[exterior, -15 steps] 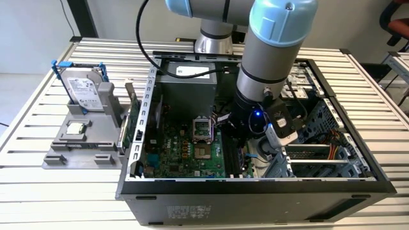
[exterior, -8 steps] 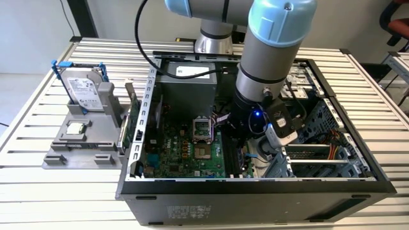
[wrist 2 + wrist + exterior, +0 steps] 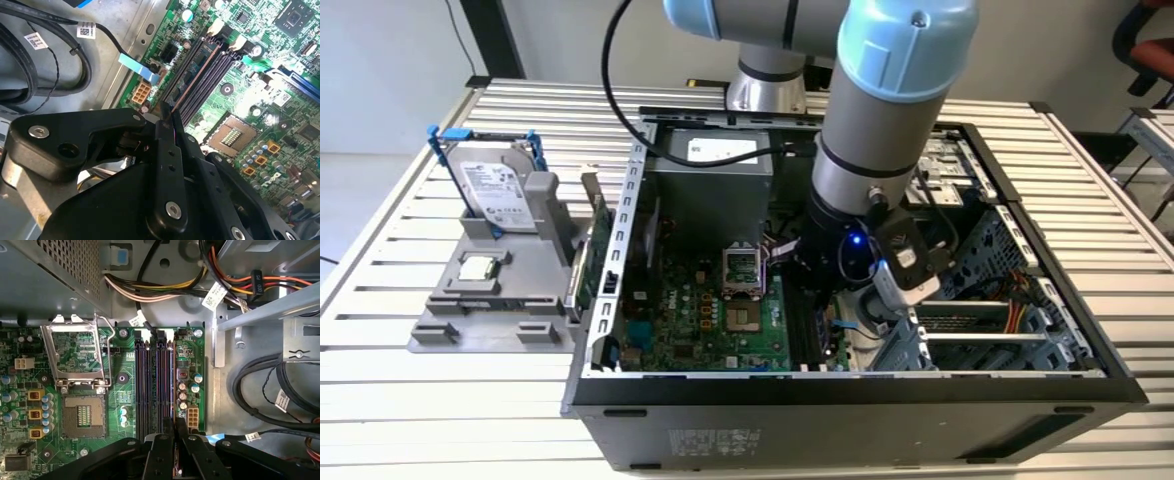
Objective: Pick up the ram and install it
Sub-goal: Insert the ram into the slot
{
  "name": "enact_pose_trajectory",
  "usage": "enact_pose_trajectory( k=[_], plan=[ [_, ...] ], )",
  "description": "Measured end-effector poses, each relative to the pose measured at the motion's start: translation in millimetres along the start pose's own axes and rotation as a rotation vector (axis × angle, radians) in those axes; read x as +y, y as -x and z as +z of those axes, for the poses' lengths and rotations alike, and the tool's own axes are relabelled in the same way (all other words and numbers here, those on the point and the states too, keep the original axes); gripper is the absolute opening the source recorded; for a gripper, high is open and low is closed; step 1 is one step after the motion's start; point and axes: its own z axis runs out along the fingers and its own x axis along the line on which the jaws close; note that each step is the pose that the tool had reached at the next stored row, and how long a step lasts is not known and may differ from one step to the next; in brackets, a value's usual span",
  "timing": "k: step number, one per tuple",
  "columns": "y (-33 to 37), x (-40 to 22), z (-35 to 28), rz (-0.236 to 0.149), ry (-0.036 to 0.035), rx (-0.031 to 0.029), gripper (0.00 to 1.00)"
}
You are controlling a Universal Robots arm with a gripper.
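Black gripper (image 3: 167,117) fingers clamp the thin green ram stick (image 3: 192,80) edge-on, just above the dark memory slots (image 3: 155,385) on the green motherboard (image 3: 120,400). Insertion seems underway; alignment matters.

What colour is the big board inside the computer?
Green, best in the first wrist view: the board.
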Motion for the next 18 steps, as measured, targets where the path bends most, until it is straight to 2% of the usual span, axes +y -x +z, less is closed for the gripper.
enact_pose_trajectory(
  k=[18],
  plan=[
    [-0.2,-1.4,2.9,-0.013,0.0002,0.0003,0.0]
  ],
)
